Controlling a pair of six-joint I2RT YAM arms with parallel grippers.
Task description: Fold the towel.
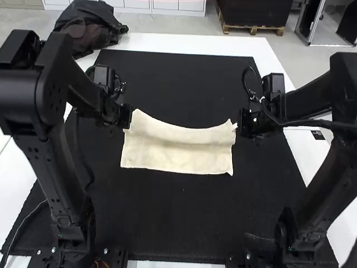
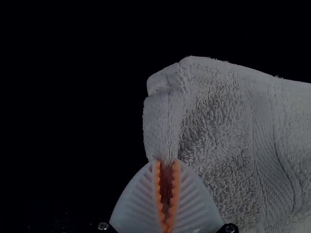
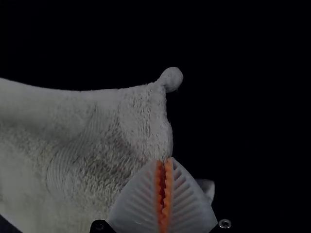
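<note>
Two side edges of the cream towel (image 1: pixel 175 156) sit pinched — one by the left gripper (image 2: pixel 166 162), one by the right gripper (image 3: pixel 164 160) — probably so it folds evenly.

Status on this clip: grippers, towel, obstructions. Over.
Left gripper and right gripper shut on opposite sides of towel. Towel's far edge sags between them, near part flat on mat. Dark jacket off at far left, not in the way.

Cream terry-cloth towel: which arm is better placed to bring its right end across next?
Right, I'd judge: the right gripper holds that end of the towel, while the left gripper holds the opposite one.
</note>
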